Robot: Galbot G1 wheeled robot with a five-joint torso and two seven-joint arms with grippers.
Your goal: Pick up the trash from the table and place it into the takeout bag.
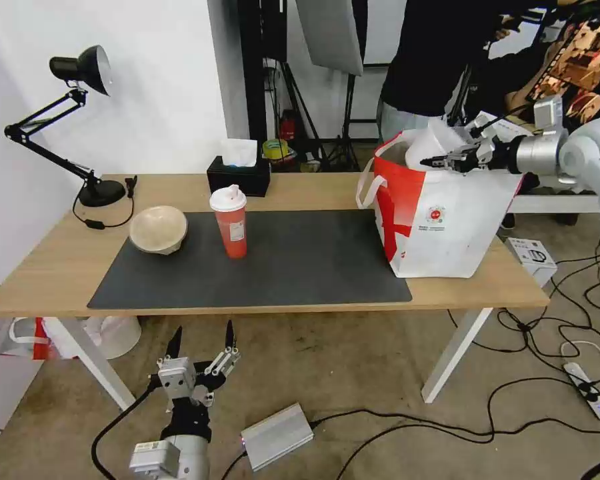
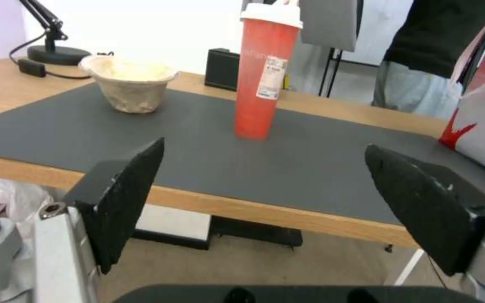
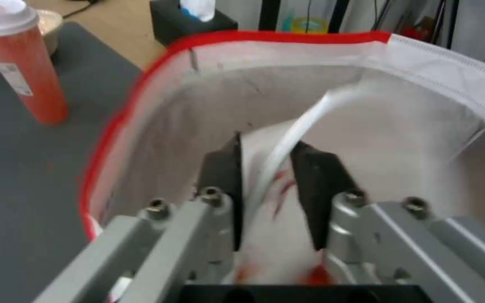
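Head view: right gripper (image 1: pixel 440 161) is up over the open mouth of the takeout bag (image 1: pixel 447 227), fingers opening and letting go of the rim of the white bowl (image 1: pixel 433 145), which is tilted, roughly on edge, above the bag. Right wrist view confirms it: both pads stand apart, the thin white rim (image 3: pixel 287 143) loose between them, red scraps smeared on the bowl's inside, bag's pale lining (image 3: pixel 209 105) right below. Bag stands at the right end of the table (image 1: pixel 60 267), partly on the grey mat (image 1: pixel 300 260).

Handling, as I judge it: bowl is thin disposable plastic, v. light, flexes under a rim pinch, so it could twist or slip w/ greasy residue. Rim grip is OK for a short drop, not for swinging about. Scraps may spill if it tips further outside the bag.

Left gripper (image 1: pixel 201 347) sits low in front of the table's near edge, fingers spread wide, holding nothing.

Still on the mat: red cup (image 1: pixel 229 223) w/ white lid, upright, mid-mat; pulp bowl (image 1: pixel 158 229) upright near the mat's left edge, well apart from the cup. Cup looks tall and narrow, so tippy; stiff enough to take around the body below the lid, not by the lid, which may pop. It may hold liquid; can't tell. Pulp bowl looks light, rough, fairly stiff; a wall pinch at the rim should hold w/o slipping.
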